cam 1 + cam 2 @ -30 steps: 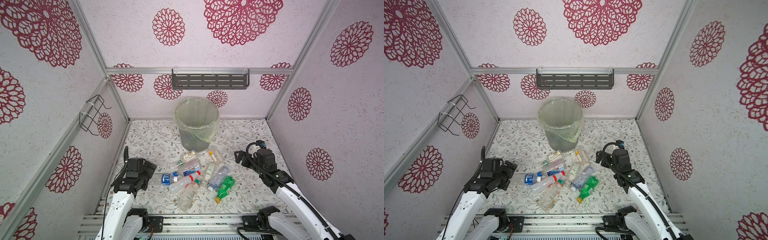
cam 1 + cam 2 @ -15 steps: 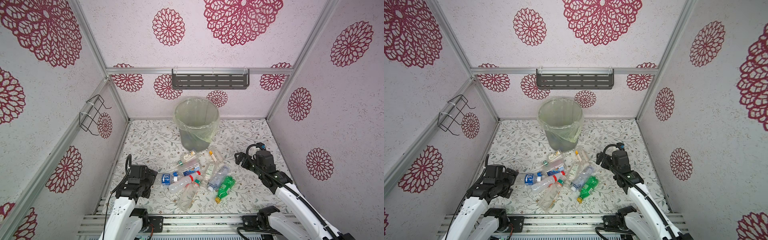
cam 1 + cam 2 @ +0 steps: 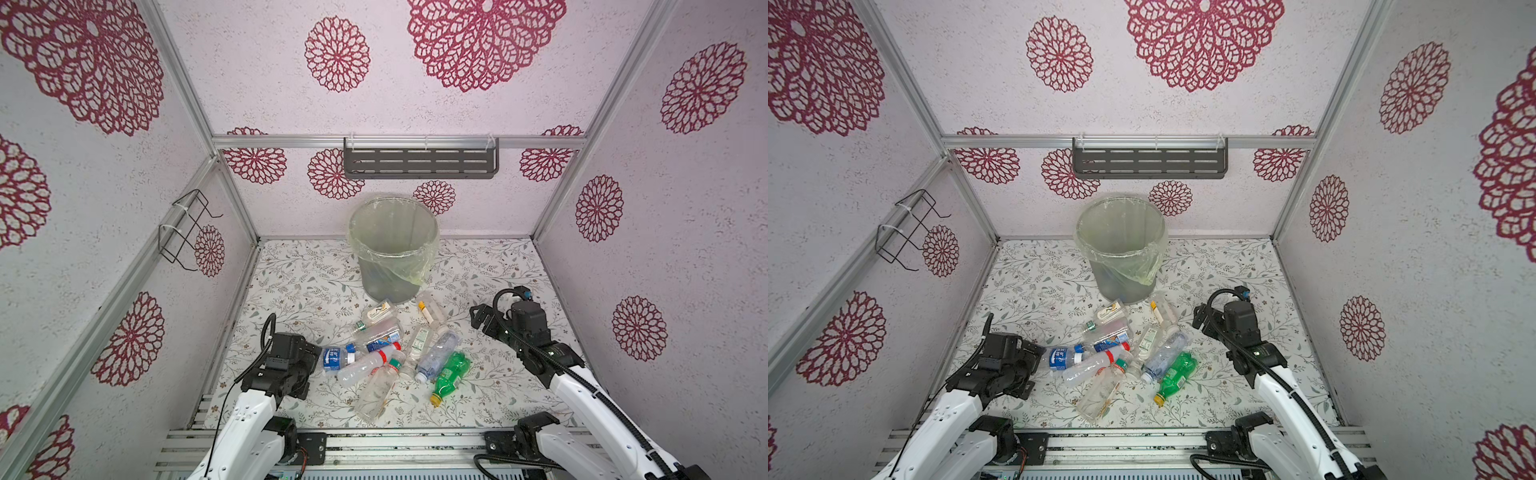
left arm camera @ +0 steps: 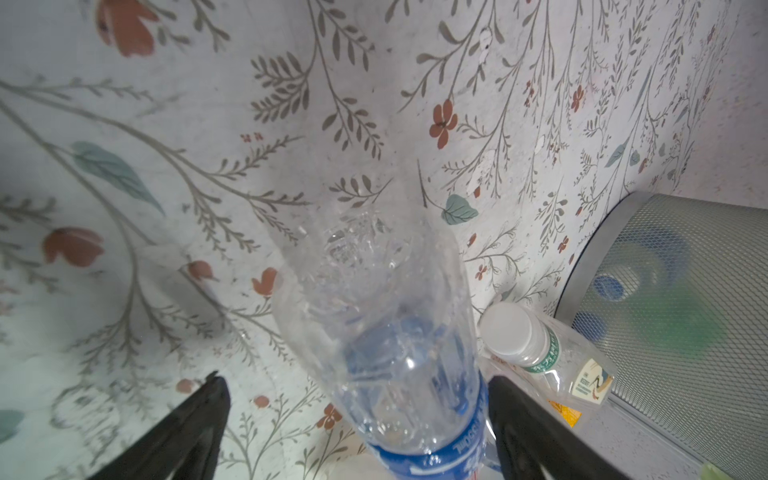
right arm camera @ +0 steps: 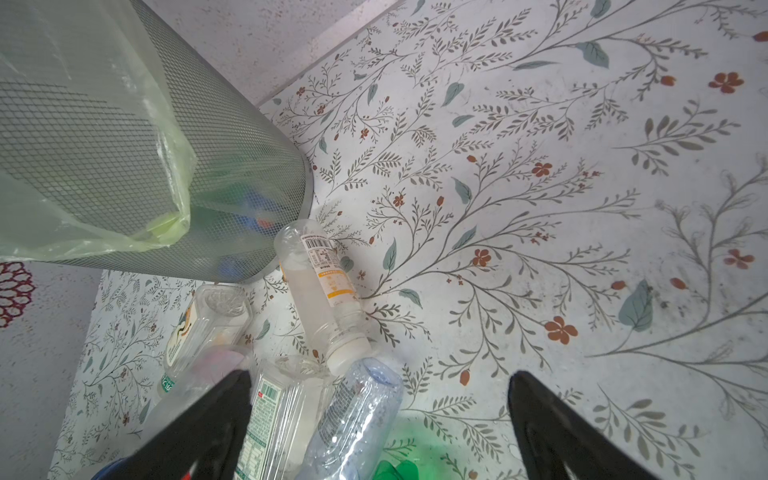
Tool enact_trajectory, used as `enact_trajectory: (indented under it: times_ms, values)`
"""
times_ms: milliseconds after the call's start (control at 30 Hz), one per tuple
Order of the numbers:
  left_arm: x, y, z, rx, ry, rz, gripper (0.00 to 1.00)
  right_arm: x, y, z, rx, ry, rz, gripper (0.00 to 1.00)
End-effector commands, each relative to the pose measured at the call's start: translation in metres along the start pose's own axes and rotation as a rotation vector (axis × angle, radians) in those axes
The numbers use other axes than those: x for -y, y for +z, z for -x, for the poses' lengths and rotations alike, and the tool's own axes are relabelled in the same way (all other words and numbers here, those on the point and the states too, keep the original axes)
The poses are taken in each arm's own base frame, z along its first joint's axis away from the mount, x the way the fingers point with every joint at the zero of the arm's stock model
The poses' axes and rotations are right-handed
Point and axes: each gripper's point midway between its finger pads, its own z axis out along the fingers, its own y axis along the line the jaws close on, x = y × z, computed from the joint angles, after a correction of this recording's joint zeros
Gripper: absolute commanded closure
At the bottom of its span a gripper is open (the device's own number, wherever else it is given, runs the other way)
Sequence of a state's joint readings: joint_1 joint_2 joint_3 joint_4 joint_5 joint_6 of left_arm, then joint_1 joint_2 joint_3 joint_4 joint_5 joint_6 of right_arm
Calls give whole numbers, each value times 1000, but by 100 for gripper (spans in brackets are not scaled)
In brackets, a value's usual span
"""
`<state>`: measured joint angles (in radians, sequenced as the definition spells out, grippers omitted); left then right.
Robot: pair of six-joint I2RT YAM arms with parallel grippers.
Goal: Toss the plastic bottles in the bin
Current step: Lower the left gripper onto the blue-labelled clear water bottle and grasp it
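Looking down in both top views on the bin [image 3: 388, 276] [image 3: 1121, 274], standing upright toward the back of the flowered counter [image 3: 299, 282] with a yellowish bag [image 3: 411, 268] folded over its rim. Finding the plastic bottles [image 3: 436, 353] lying in a heap on the counter just in front of it, with a yellow-capped green bottle [image 3: 451, 372] [image 3: 1175, 372] at the heap's right edge. Noting the left gripper [image 3: 311, 353] [image 3: 1038, 353] reaching low at the heap's left edge, right at a blue-labelled bottle [image 3: 334, 356] [image 3: 1061, 358], and the right gripper [image 3: 478, 313] [image 3: 1200, 318] hanging to the right of the heap, near it but apart. Turning to the left wrist view: watching the left gripper [image 4: 355, 378] with its fingers [image 4: 178, 428] standing wide apart, straddling the clear body of the blue-labelled bottle [image 4: 395, 353] without pinching it, one finger just beside the bottle and the other well clear. Catching a small white-capped bottle [image 4: 536, 353] lying near the bin's mesh wall [image 4: 685, 311], with blurred blue and green shapes showing through the mesh. Turning to the right wrist view: seeing the right gripper [image 5: 380, 375] with fingers [image 5: 552, 436] spread wide over the counter and the heap's edge, gripping nothing. Seeing an orange-labelled bottle [image 5: 320, 291] lying with its base just beside the foot of the bin [image 5: 124, 145], its white cap pointing toward the heap.
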<state>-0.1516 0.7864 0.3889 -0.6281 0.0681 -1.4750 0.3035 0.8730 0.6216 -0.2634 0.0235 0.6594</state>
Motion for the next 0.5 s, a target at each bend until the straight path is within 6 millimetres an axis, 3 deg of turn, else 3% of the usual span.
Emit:
enact_trajectory:
  times_ms: [0, 467]
  values:
    - [5, 7, 6, 36, -16, -26, 1, -2, 0, 9, 36, 26, 2, 1]
    - [7, 18, 18, 97, -4, 0, 6, -5, -3, 16, 50, 27, 1, 1]
